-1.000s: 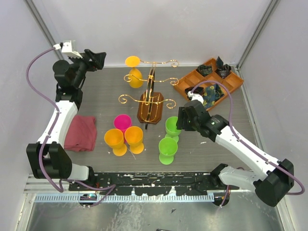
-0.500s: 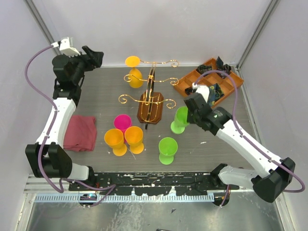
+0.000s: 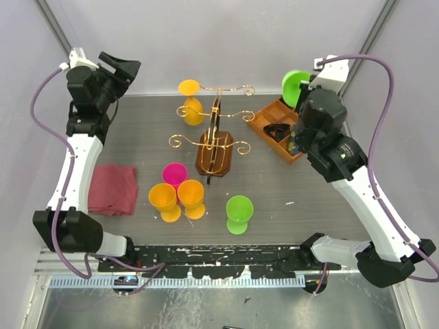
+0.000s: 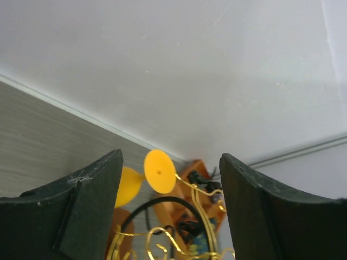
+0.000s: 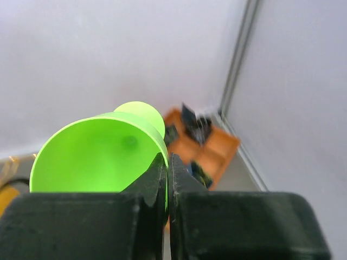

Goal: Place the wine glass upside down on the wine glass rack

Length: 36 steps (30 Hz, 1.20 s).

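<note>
Six glasses are in view: two green, two orange, one pink and one yellow. The right gripper (image 3: 306, 92) has one green wine glass (image 3: 295, 85) pinched by the rim, its jaws closed tight on the thin wall of the bowl (the right wrist view looks straight into the bowl, with the foot pointing away behind it). That glass is held up in the air at the far right, tilted, over the far end of the single orange compartment tray (image 3: 271, 122) and well apart from the wine glass rack (image 3: 214, 156). The one rack stands at the middle of the table (image 3: 329, 205), its dark wooden base upright, with three tiers of gold wire arms showing from above. The yellow glass (image 3: 191, 103) is at the far-left wire arm of the rack. On the table near the rack stand the pink glass (image 3: 174, 173), the two orange glasses (image 3: 191, 197) just beside each other at the near left, and the second green glass (image 3: 239, 213) near the base. One red cloth (image 3: 115, 190) lies at the left. The left gripper (image 3: 127, 68) is raised at the far left, its jaws spread wide and holding nothing.
</note>
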Available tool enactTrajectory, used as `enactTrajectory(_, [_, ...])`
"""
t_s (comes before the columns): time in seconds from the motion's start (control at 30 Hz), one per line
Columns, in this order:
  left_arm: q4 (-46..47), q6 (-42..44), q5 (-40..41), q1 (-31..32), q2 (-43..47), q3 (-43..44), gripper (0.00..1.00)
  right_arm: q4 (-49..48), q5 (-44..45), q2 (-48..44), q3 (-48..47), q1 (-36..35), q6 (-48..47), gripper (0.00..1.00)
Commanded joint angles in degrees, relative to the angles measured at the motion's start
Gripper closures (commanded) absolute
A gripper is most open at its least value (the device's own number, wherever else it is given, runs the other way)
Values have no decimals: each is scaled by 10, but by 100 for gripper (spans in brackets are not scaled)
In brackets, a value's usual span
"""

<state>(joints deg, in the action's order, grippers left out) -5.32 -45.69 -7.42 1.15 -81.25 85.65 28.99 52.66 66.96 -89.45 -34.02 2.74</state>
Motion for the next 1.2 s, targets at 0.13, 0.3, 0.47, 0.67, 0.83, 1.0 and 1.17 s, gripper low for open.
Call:
enactTrajectory(0.13, [165, -457, -43, 2, 0, -120, 25, -452, -198, 66, 3, -4, -233, 99])
enactTrajectory(0.3, [184, -545, -7, 16, 16, -160, 30, -519, -301, 129, -14, -7, -185, 99])
enactTrajectory(0.47, [176, -565, 16, 25, 39, -165, 29, -535, -352, 196, -57, -30, -164, 99])
enactTrajectory(0.67, [168, -562, 27, 33, 55, -161, 30, -540, -354, 260, -104, -77, -157, 99])
enactTrajectory(0.83, [158, -556, 31, 41, 62, -160, 32, -544, -359, 311, -144, -108, -159, 99])
enactTrajectory(1.0, [152, -556, 32, 53, 62, -160, 34, -538, -365, 339, -162, -126, -153, 99])
enactTrajectory(1.17, [151, -557, 32, 56, 63, -160, 36, -535, -362, 348, -156, -139, -133, 99])
